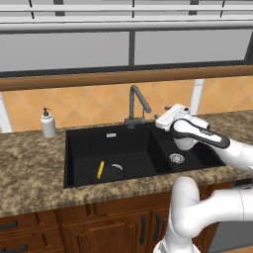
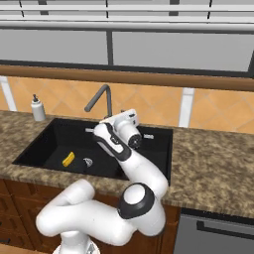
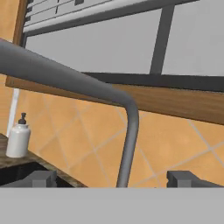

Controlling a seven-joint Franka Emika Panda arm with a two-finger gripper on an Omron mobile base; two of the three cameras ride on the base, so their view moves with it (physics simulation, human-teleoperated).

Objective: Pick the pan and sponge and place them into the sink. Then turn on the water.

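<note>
The black double-basin sink (image 1: 74,143) is set into the granite counter. A sponge (image 1: 101,169) lies yellow face up on the floor of the wide basin, beside the silver drain (image 1: 117,167). The black pan lies in the wide basin beside the sponge, partly covering the drain. My gripper (image 3: 113,179) is open and level with the grey faucet (image 1: 133,105), at the back rim of the sink. Its dark fingertips (image 3: 41,178) stand wide apart on either side of the faucet's upright pipe (image 3: 129,135) without touching it. No water falls from the spout.
A white soap dispenser (image 1: 48,123) stands on the counter left of the sink. Behind the faucet are the orange tiled wall and a wooden sill under the window. My forearm reaches over the narrow basin and its drain (image 1: 177,158).
</note>
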